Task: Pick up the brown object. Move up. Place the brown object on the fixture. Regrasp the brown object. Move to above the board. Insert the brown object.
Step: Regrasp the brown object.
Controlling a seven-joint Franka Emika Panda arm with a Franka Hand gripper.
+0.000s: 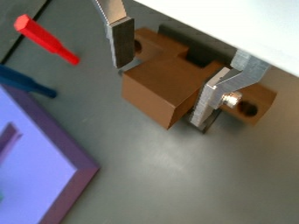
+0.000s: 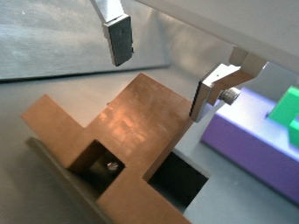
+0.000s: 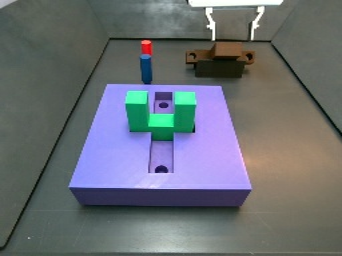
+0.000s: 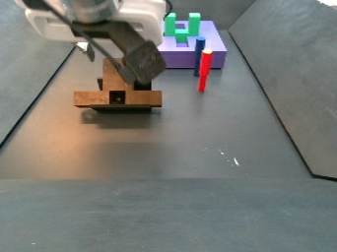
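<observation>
Gripper (image 3: 233, 27): jaws apart, empty, above bar (image 3: 222, 56), which rests on fixture (image 3: 214, 70) near bench's far edge. Step, judged: regrasp. Next: descend, clamp bar squarely, then carry to board (image 3: 201, 155).

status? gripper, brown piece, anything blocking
Gripper open above the brown object, fingers straddling it, not closed. Brown object resting on the fixture. Nothing between it and the board.
</observation>
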